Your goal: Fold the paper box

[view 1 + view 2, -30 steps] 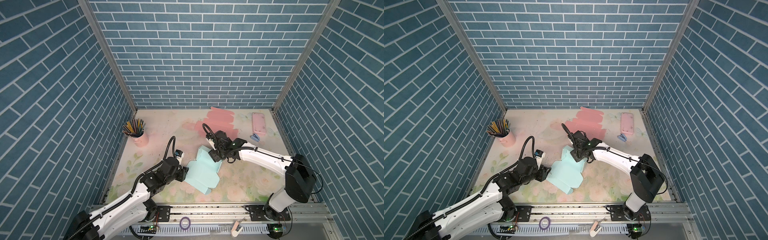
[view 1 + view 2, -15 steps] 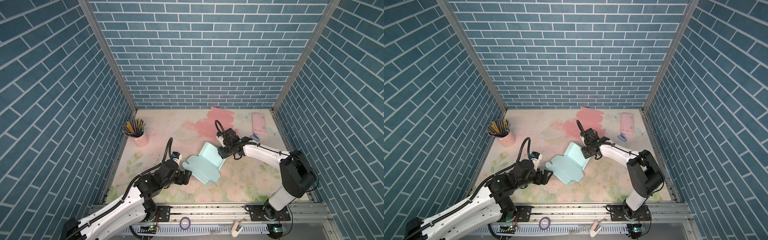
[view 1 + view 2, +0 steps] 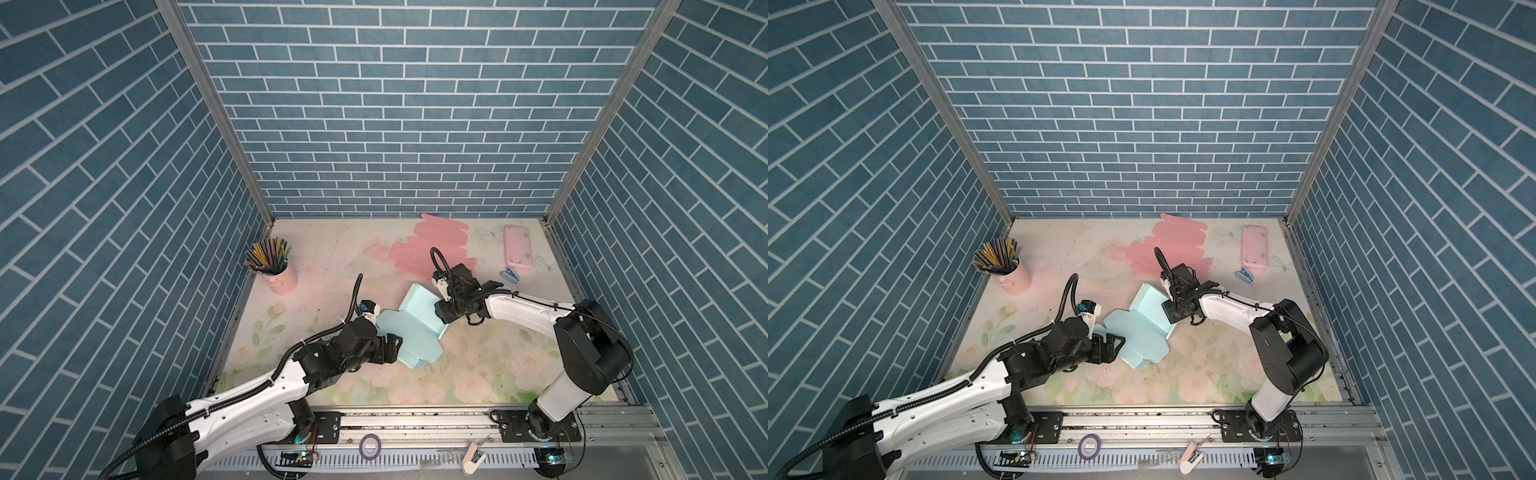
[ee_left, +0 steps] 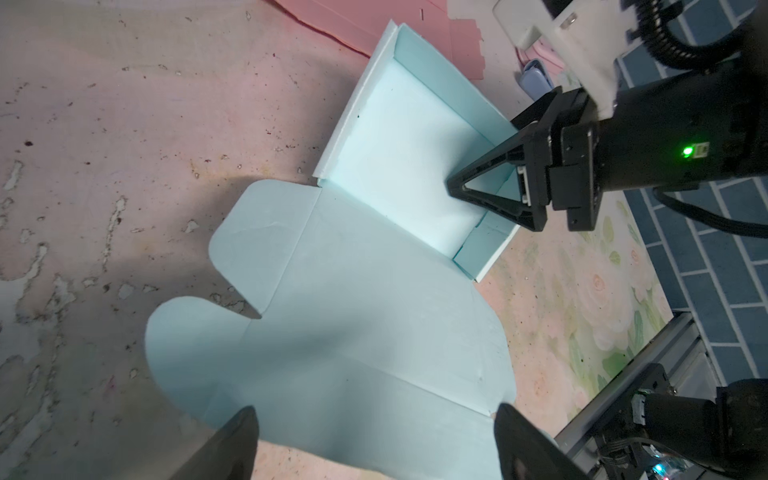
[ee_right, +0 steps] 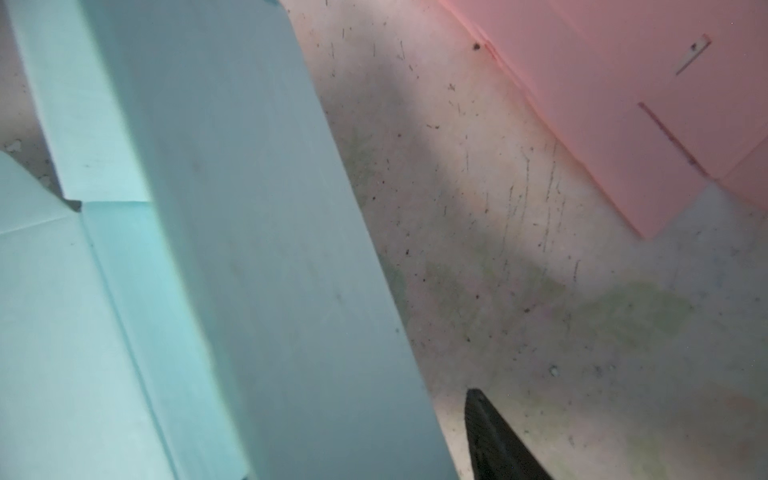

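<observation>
The light blue paper box (image 3: 415, 332) (image 3: 1138, 328) lies mid-table, its tray half with raised walls at the far end and its lid panel with rounded flaps flat toward the front. My left gripper (image 3: 395, 347) (image 3: 1117, 345) is open at the lid's near-left edge. In the left wrist view its fingertips (image 4: 245, 424) flank that edge of the box (image 4: 374, 332) without touching it. My right gripper (image 3: 440, 309) (image 4: 482, 156) is open and straddles the tray's right wall. One finger (image 5: 494, 440) is outside the wall (image 5: 291, 249); the other is hidden behind it.
A flat pink cardboard blank (image 3: 436, 245) lies behind the box. A pink case (image 3: 518, 248) and a small blue clip (image 3: 510, 274) are at the back right. A pink cup of pencils (image 3: 278, 270) stands at the left. A purple tape ring (image 3: 370, 444) sits on the front rail.
My left gripper opened and let go of the box's near edge, and the box dropped flat. My right gripper came down at the tray's right wall.
</observation>
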